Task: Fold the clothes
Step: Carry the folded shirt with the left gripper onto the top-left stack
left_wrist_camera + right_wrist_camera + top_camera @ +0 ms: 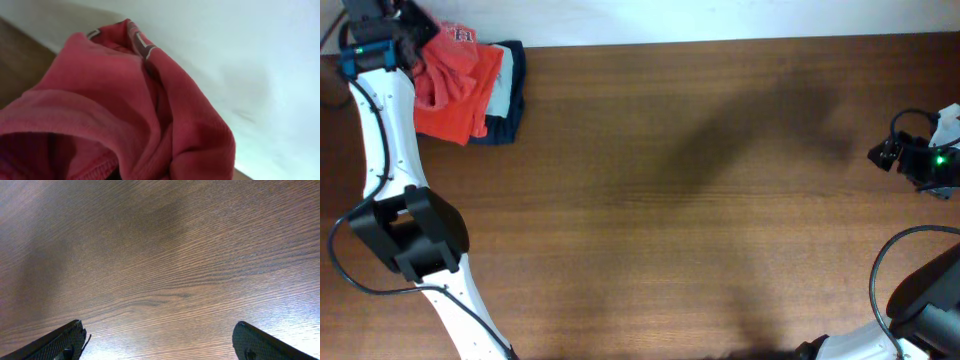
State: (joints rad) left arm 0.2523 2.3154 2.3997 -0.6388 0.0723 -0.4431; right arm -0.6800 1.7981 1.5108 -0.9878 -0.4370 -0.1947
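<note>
Wood-grain table (700, 200), white wall (720, 20) along its far edge.

Overhead. Item: one coral-red T-shirt (455, 85), bunched in the far left corner and lying partly over a stack of folded garments (512, 100), navy and grey. The heap trails from my left claw (412, 42) toward the near right. My left arm (380, 130) runs up the left edge, wrist over the corner. My right claw (882, 153) sits at the far right edge, well apart from the shirt, so the left is much the nearer.

Left wrist. Red cloth fills the view, with a strip of white lettering (142, 45) near the top and wall behind. My fingers are buried under it. I judge the left claw to be pinching the gathered T-shirt.

Right wrist. Bare table only. Right claw spread wide, holding nothing, low over the wood.

Note: open table lies right of and nearer than the shirt, but the shirt stays over the stack.
</note>
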